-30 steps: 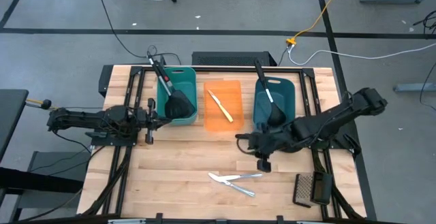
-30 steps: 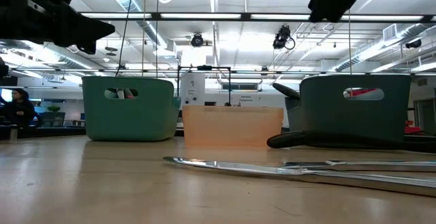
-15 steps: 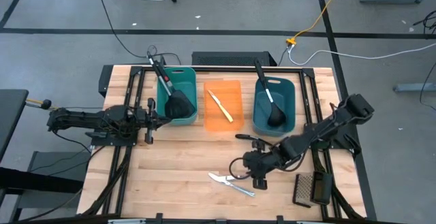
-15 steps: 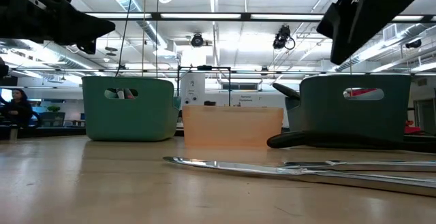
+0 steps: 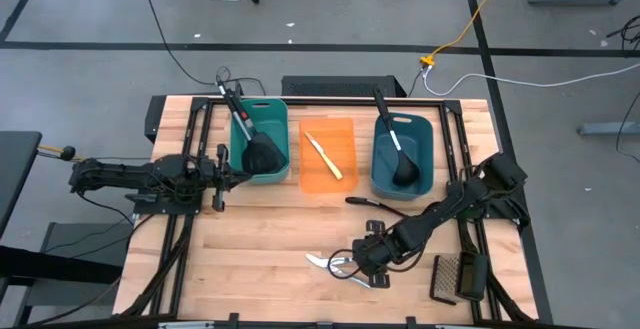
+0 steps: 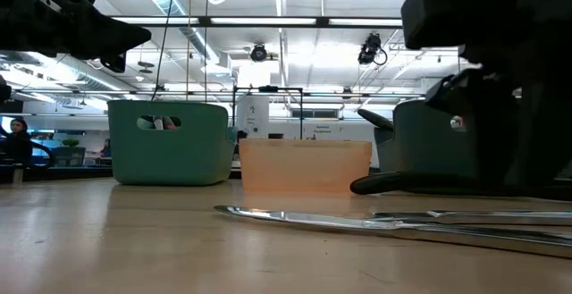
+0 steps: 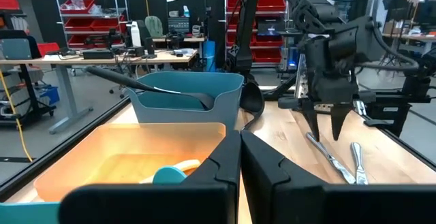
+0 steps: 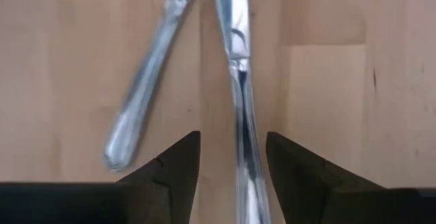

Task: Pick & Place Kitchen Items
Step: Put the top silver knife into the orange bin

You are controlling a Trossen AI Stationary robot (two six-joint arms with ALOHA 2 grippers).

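The right gripper (image 5: 368, 266) hangs low over two silver knives (image 5: 345, 264) lying crossed on the table (image 5: 260, 239), at about 6 o'clock from the orange tub (image 5: 327, 155). Its fingers (image 8: 174, 166) stand wide, one on each side of the handle of one knife (image 8: 238, 108), with nothing held yet. The second knife (image 8: 146, 94) lies just beside it, its handle angled away toward 7 o'clock in the right wrist view.

The knife looks light, stiff and smooth, and it lies flat on the wood, so it will likely be slippery and hard to get under. A hold across the narrow handle, near its middle and clear of the other knife, seems best.

The left gripper (image 5: 222, 179) waits, pinched closed and empty, at 9 o'clock from the teal tub (image 5: 262, 139).
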